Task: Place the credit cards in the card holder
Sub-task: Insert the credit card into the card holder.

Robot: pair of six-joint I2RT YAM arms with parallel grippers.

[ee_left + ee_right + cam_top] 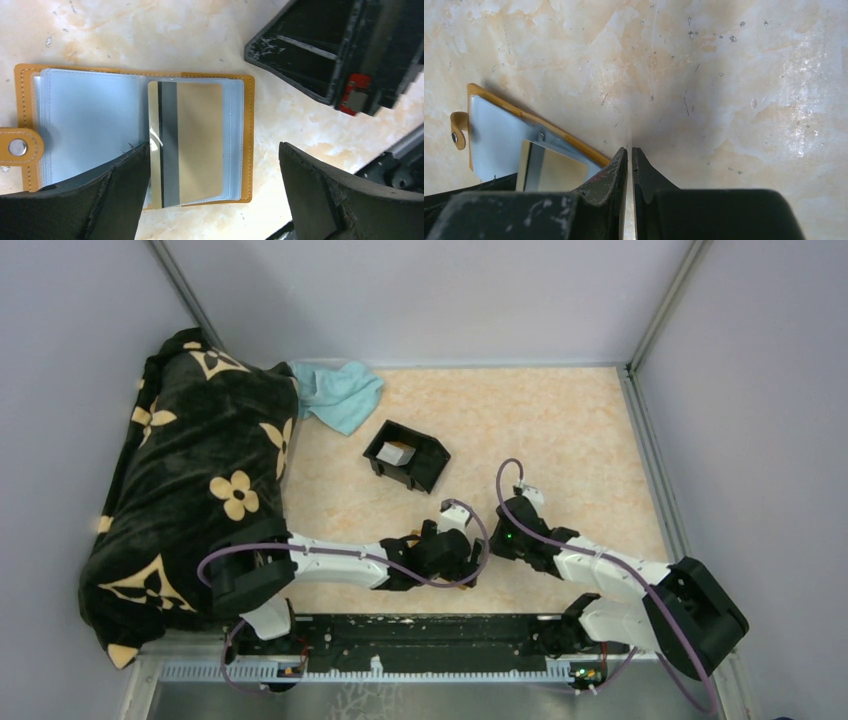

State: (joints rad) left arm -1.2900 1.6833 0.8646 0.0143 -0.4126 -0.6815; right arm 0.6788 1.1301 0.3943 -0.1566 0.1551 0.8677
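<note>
black flowered blanket (190, 490), teal cloth (340, 392), black tray (428, 469), marbled table (560, 430)

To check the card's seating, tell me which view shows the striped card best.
Left wrist view: nearly the whole card lies over the open wallet, stripe visible. Right wrist shows only part behind the right gripper. From the top, the arms hide it.

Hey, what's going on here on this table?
Two robot arms are loading cards into an orange card holder, which lies open. One card with a dark stripe rests on its right-hand page, under the left gripper, whose jaws stand wide open. The right gripper is shut and empty beside it. A black tray farther back holds something pale.
</note>
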